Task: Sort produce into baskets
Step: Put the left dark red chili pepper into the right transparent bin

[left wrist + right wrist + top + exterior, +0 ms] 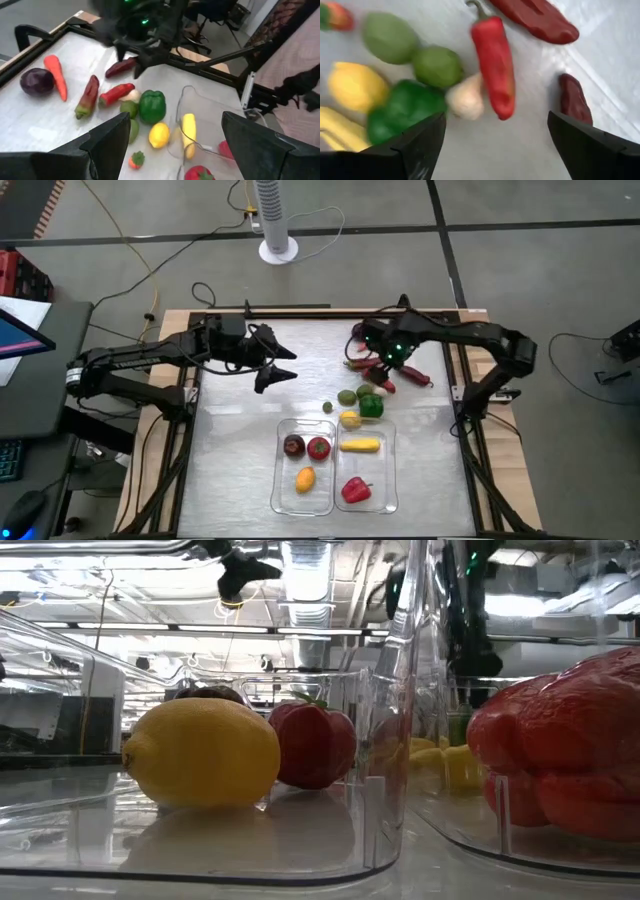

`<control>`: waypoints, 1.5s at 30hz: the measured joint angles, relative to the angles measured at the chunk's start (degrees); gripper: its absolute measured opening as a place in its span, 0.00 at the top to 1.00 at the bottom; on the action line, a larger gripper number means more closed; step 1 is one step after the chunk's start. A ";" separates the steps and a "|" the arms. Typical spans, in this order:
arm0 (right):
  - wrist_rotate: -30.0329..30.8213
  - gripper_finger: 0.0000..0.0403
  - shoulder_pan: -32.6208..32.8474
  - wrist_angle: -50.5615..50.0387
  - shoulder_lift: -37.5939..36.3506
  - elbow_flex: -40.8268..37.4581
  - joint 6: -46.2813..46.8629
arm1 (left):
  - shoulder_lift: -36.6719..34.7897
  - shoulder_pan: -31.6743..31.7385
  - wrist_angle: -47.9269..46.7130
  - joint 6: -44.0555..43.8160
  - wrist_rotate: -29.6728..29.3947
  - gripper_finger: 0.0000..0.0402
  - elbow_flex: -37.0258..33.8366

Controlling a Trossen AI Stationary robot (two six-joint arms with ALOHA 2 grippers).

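Two clear tubs stand side by side at the table's near middle. The left tub (284,480) holds a dark purple round piece, a red tomato (315,745) and a lemon (200,755). The right tub (390,470) holds a yellow corn (189,127) and a red pepper (565,760). Loose produce lies beyond them: a green pepper (371,406), limes, a lemon, a red chilli (492,65), dark red chillies, a carrot (55,75) and a purple round piece (36,81). My right gripper (495,125) is open above the red chilli and a pale garlic-like piece (465,100). My left gripper (280,368) is open and empty, above the table left of the pile.
The table's dark frame rails (470,440) run along its sides. Bare tabletop (230,440) lies left of the tubs and under my left gripper. A white fan stand (278,220) is on the floor beyond the far edge.
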 joint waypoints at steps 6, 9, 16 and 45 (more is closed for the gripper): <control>4.75 0.11 -6.34 -6.58 5.29 0.00 -6.51 | -5.93 0.00 -4.99 2.15 -4.64 0.28 0.00; 7.02 0.15 -8.88 -9.15 7.20 -0.04 -8.42 | -8.56 0.00 -7.67 3.83 -8.76 0.31 0.00; 4.63 0.20 -13.55 -6.77 7.36 -4.68 -11.48 | -10.21 0.00 -12.09 5.60 -10.60 0.34 0.00; 4.76 0.65 -7.61 0.28 7.29 -17.17 -7.29 | -13.50 0.00 -12.26 8.42 -14.06 0.35 0.02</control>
